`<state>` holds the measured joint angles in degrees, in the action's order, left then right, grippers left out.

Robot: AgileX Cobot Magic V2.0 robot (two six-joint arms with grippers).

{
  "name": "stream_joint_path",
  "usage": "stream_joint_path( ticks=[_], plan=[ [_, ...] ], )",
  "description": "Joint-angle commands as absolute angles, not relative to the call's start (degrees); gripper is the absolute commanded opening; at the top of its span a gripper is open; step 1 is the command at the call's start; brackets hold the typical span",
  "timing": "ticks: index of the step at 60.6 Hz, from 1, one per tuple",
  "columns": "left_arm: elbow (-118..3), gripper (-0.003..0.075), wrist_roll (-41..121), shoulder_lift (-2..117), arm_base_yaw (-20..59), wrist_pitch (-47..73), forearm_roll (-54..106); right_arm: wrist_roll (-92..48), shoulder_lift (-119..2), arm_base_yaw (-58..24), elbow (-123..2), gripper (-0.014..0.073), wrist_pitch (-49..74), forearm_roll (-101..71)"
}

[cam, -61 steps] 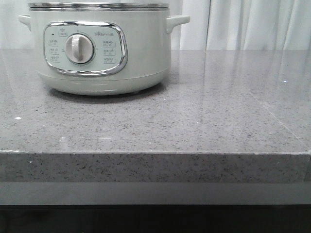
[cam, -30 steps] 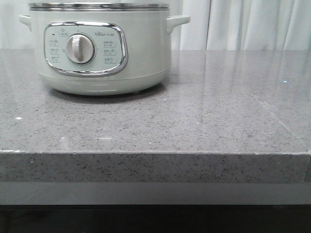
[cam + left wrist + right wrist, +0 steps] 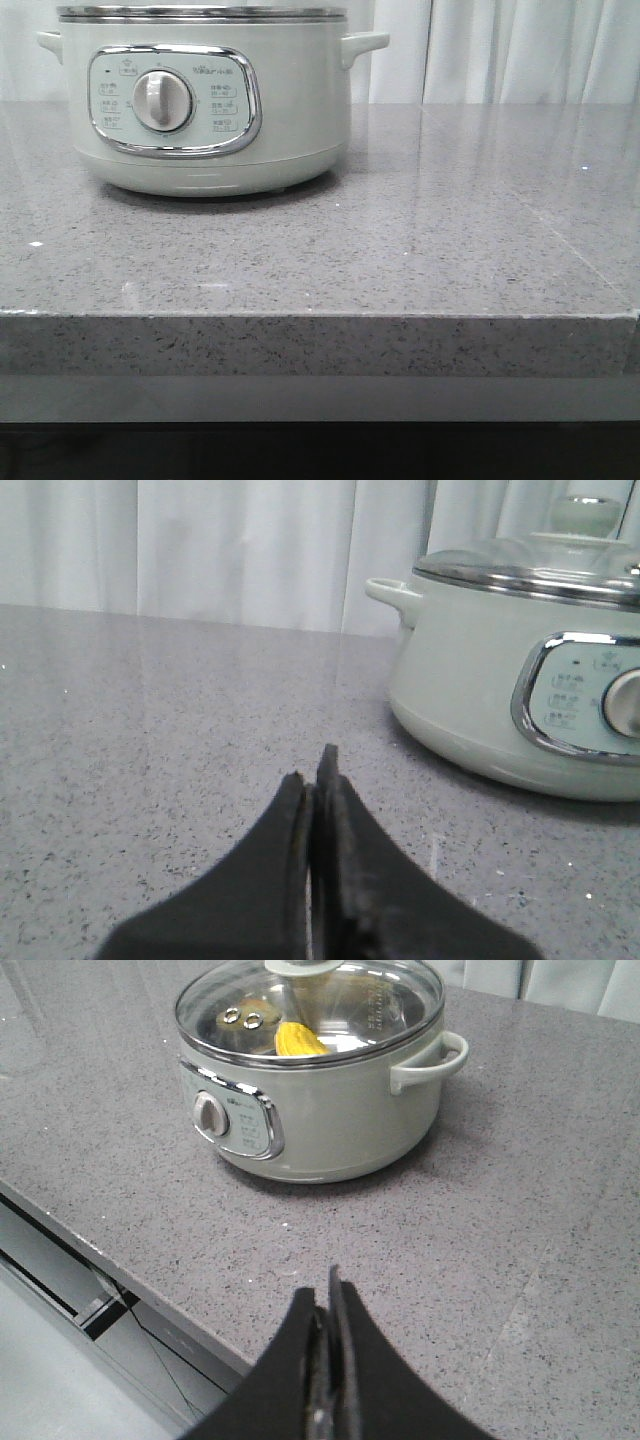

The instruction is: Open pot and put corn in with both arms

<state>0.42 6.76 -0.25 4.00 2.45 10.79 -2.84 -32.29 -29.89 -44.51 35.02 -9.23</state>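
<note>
Corn (image 3: pixel 301 1040) already lies under the pot's (image 3: pixel 320 1110) glass lid (image 3: pixel 380 1005), both my grippers (image 3: pixel 318 780) (image 3: pixel 328 1305) closed and empty.

pot (image 3: pixel 290 110) pale grey-green | corn (image 3: pixel 300 1040) yellow | countertop (image 3: pixel 450 230) speckled grey

Grey speckled countertop (image 3: pixel 420 250), white curtains (image 3: pixel 520 50)

The pot (image 3: pixel 300 110) has a smooth, softly glossy pale enamel-like body, a polished chrome frame around its control panel (image 3: pixel 176 100), and a clear glass lid (image 3: pixel 310 1005) with a shiny metal rim. The worktop (image 3: pixel 420 250) looks like speckled grey stone, polished enough to reflect the curtains (image 3: pixel 530 50), which are pale cloth. Both sets of jaws are matt black, rubbery-looking.
</note>
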Motion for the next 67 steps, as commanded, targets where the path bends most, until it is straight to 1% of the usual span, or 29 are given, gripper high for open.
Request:
stream_joint_path(
  ticks=[1,24,34,67],
  plan=[
    [0.7,-0.002,6.57,-1.44,3.84,-4.25,11.25,-2.78,-32.54,-29.88,-45.92,-0.0067,30.68,-9.66],
    [0.7,-0.002,6.0,-1.21,3.84,-4.38,11.62,-2.78,-32.54,-29.88,-45.92,-0.0067,30.63,-9.66],
    [0.7,-0.002,-2.94,-1.21,3.84,-4.2,2.81,-2.78,-32.54,-29.88,-45.92,-0.0067,30.63,-9.66],
    [0.7,-0.002,-2.72,-1.21,3.84,-4.22,3.47,-2.78,-32.54,-29.88,-45.92,-0.0067,30.63,-9.66]
  ],
)
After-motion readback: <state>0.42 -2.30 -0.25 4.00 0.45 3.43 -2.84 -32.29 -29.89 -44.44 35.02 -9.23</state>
